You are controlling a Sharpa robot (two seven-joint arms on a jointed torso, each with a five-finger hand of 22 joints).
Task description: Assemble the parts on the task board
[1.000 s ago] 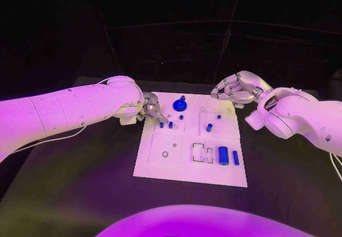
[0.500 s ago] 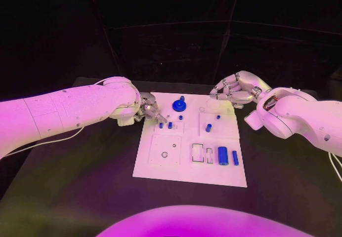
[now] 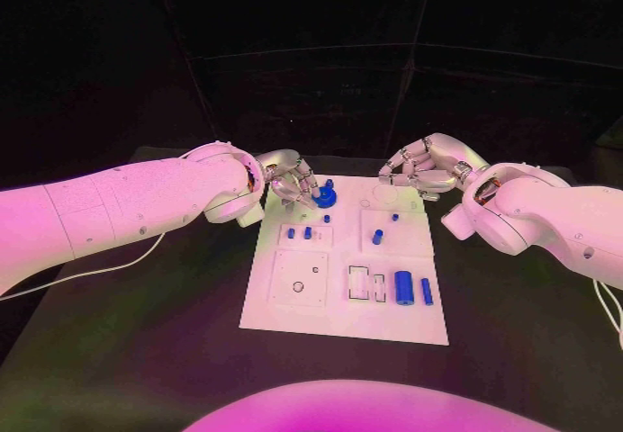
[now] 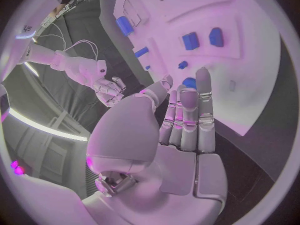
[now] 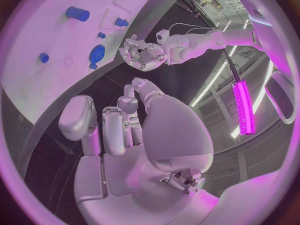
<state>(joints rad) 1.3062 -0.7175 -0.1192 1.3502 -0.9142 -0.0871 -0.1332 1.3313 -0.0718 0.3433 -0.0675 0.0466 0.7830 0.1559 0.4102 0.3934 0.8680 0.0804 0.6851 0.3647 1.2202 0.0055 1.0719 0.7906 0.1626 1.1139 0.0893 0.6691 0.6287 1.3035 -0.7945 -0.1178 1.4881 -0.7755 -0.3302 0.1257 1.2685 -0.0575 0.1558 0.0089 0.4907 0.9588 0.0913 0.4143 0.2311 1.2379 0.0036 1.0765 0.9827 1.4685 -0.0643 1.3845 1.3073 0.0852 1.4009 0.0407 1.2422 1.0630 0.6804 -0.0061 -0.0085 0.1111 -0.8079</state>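
The task board (image 3: 305, 306) lies flat in the middle of the black table (image 3: 130, 342), its long axis running away from the robot. On its near right part a large blue cylinder (image 3: 405, 287) lies on its side, long axis pointing away from the robot, with a thinner blue rod (image 3: 426, 291) just beside it on the right and parallel to it. Further back, a short blue peg (image 3: 378, 237) stands near the middle, and two small blue pegs (image 3: 299, 233) stand side by side in a square recess on the left. At the far edge sits a round blue knob (image 3: 326, 191).

The left hand (image 3: 291, 184) hovers at the board's far left corner, just beside the knob — fingers straight, close together and holding nothing, as the left wrist view shows; whether it touches the knob I cannot tell. The right hand (image 3: 418, 171) hangs over the far right corner, fingers loosely curled and a little apart, empty
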